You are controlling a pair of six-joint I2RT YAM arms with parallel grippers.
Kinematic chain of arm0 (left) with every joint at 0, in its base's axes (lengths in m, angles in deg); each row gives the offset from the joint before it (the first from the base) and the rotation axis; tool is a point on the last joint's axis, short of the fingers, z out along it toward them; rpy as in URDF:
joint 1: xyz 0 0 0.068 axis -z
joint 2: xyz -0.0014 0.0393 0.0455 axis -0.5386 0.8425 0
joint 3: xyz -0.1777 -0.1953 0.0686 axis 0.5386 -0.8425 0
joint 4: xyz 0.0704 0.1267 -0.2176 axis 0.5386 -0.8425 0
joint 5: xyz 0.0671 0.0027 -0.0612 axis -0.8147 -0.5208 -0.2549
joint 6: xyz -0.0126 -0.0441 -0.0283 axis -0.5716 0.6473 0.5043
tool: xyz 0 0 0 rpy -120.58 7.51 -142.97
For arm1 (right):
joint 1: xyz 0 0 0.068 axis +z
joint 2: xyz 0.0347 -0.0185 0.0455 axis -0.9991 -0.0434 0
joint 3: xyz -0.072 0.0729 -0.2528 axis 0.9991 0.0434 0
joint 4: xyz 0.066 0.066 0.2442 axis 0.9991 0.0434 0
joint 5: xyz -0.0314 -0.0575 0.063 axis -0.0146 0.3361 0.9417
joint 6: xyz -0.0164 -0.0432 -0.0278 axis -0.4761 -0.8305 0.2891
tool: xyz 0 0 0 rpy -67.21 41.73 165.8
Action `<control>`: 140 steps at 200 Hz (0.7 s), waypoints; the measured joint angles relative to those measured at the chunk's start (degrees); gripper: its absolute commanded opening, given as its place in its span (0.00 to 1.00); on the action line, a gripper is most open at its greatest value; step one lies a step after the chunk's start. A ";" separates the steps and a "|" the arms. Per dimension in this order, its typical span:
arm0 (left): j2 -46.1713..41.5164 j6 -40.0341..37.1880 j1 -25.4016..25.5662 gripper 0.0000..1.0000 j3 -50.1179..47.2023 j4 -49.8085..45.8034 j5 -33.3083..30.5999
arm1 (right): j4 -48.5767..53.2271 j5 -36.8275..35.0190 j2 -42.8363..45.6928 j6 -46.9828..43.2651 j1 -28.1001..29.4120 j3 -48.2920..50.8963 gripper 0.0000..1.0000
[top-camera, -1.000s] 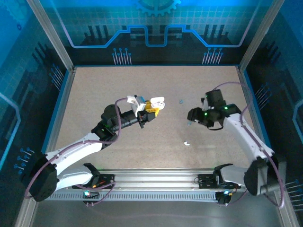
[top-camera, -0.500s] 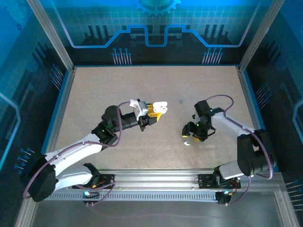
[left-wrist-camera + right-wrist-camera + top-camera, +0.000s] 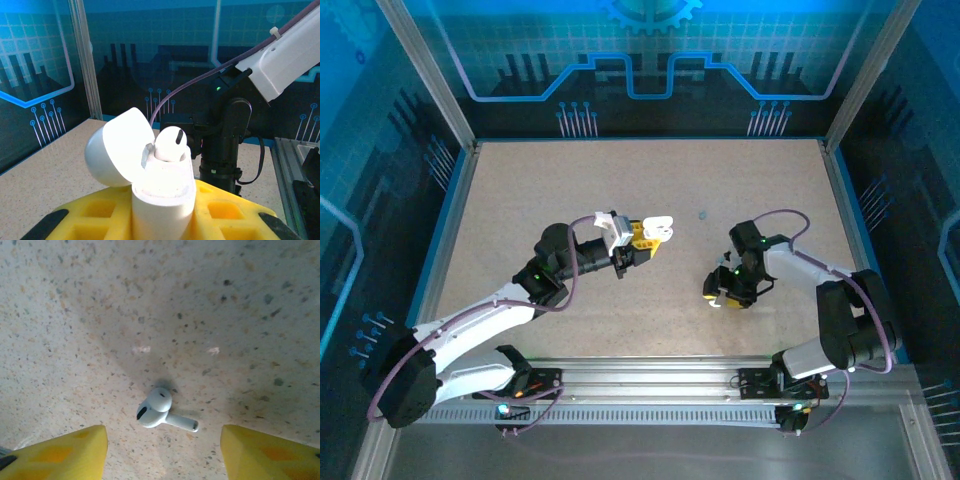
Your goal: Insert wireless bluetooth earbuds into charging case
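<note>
Straddling the earbud (image 3: 159,411) — right jaws spread wide.

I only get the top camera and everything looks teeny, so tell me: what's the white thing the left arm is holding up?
Observer: A white charging case with its lid flipped open, clamped in the left gripper.
Operator: Is anything inside it?
Observer: Yes, one white earbud sits in the case.
Operator: What's under the right arm's claw?
Observer: A second earbud lies on the table between the fingers of the open right gripper, and nothing is touching it.
</note>
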 measured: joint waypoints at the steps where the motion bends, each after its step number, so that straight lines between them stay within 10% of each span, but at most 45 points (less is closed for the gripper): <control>1: 0.00 0.00 0.00 0.27 0.00 0.00 0.02 | -0.04 0.02 0.00 0.00 0.04 0.02 0.62; 140: 0.00 0.13 0.00 0.26 0.00 -0.04 -0.04 | -0.35 -2.93 -0.20 -0.87 2.84 -0.68 0.59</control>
